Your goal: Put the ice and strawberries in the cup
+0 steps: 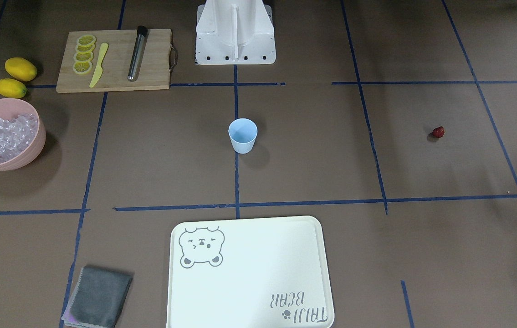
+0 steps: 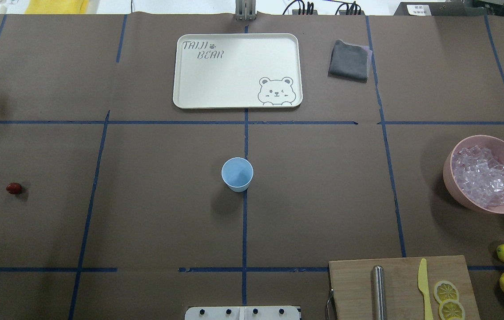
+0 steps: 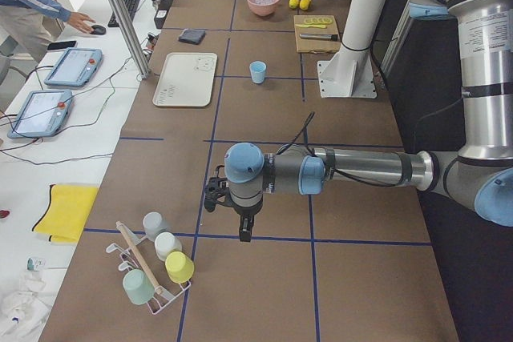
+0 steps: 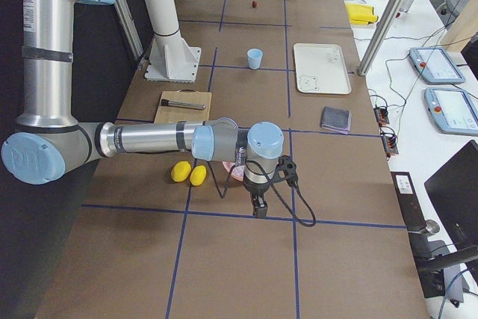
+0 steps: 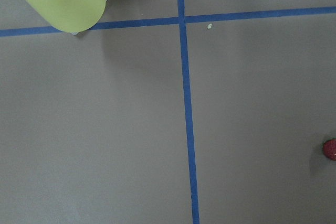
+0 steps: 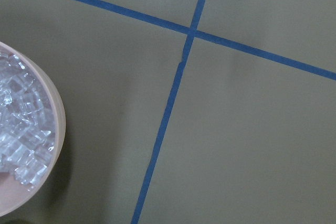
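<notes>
Cup: the cup (image 2: 237,173) stands upright mid-surface on a blue tape line. Only its pale blue inside shows, so nothing is in it.
Strawberry: the strawberry (image 2: 13,188) lies alone on the surface, well apart from the cup, towards the robot's left. It is too small to tell its long axis.
Ice: the ice (image 2: 482,175) is heaped in the pink bowl (image 2: 449,171), well apart from the cup, towards the robot's right.
Left gripper: the left gripper (image 3: 244,228) hangs above the surface pointing down. In its wrist view the berry sits at the right edge. I cannot tell whether it is released or clenched.
Right gripper: the right gripper (image 4: 258,204) hangs beside the bowl, which sits at the left edge of its wrist view. Its state also cannot be told.
Nearer arm: probably the left for the berry and the right for the ice.
</notes>
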Tool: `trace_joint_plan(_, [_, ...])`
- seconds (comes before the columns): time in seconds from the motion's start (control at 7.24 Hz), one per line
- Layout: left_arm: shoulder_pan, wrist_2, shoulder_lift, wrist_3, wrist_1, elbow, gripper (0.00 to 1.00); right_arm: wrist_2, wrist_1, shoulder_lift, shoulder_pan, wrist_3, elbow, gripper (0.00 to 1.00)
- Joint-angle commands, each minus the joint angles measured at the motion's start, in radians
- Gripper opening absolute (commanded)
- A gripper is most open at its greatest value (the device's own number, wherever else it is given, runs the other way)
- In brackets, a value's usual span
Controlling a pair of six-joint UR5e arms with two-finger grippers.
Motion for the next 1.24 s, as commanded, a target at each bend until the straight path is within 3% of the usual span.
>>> trace_joint_plan(0.0, [0.0,0.003,-0.005,0.002,0.001,-0.017,1.0,0.003,0.0,-0.001,-0.001,0.003,0.004,1.0])
trace_joint_plan(0.41, [0.002,0.009,0.024,0.01,-0.001,-0.015,1.0,0.001,0.0,0.007,-0.001,0.005,0.039,1.0])
trace_joint_plan(0.83, [0.0,0.009,0.031,0.132,-0.011,-0.011,1.0,0.017,-0.003,-0.005,-0.001,0.018,0.059,1.0])
trace_joint_plan(0.97, [0.003,0.009,-0.072,0.125,-0.037,0.015,1.0,0.024,-0.002,-0.004,-0.001,0.017,0.076,1.0])
trace_joint_plan(1.11, [0.002,0.009,-0.079,0.124,-0.042,0.02,1.0,0.026,0.0,-0.001,-0.004,0.012,0.089,1.0])
